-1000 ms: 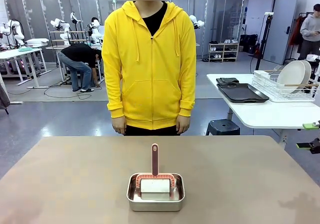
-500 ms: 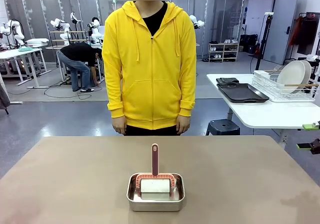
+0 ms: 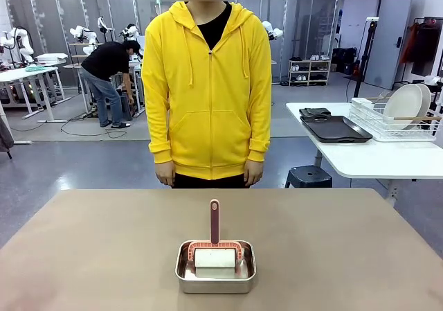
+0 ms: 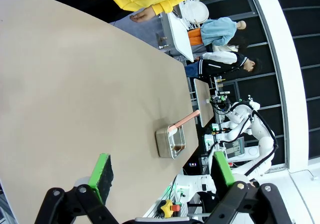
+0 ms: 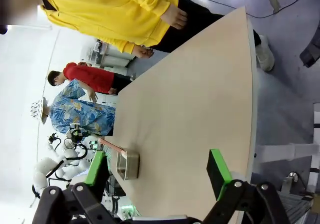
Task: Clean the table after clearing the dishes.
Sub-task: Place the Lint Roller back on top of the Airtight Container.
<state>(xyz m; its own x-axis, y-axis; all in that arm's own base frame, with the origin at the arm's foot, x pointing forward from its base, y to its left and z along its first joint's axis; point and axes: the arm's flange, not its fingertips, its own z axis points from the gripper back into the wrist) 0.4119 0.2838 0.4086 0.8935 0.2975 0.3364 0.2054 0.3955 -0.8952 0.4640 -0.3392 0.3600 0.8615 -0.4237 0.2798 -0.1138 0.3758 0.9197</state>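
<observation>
Behind the desk [image 3: 104, 242] a wide lab floor is seen, with other work tables, a person bent at one on the far left, and a white side table [image 3: 360, 155] on the right that carries a wire rack with white plates [image 3: 405, 107] and dark trays [image 3: 336, 127]. At the far edge of the desk a person in a yellow hoodie [image 3: 208, 89] stands with both arms hanging down.

The tan desk top is bare of dishes, so the clearing is judged done and the wiping is what is left. One thing is set on it: a steel pan [image 3: 215, 269], near the robot's edge and about midway between the left and right edges. In the pan a red-handled brush [image 3: 214, 222] is propped, with a pale block below it; the handle's long axis runs away from the robot toward the person.

The left gripper [image 4: 160, 176] and the right gripper [image 5: 160, 174] are both held above the desk with jaws wide and nothing between them. In each wrist view the pan lies ahead of the jaws and well apart from them, toward the desk's middle. Neither arm is seen to be clearly nearer; the handle is judged reachable from either side.
</observation>
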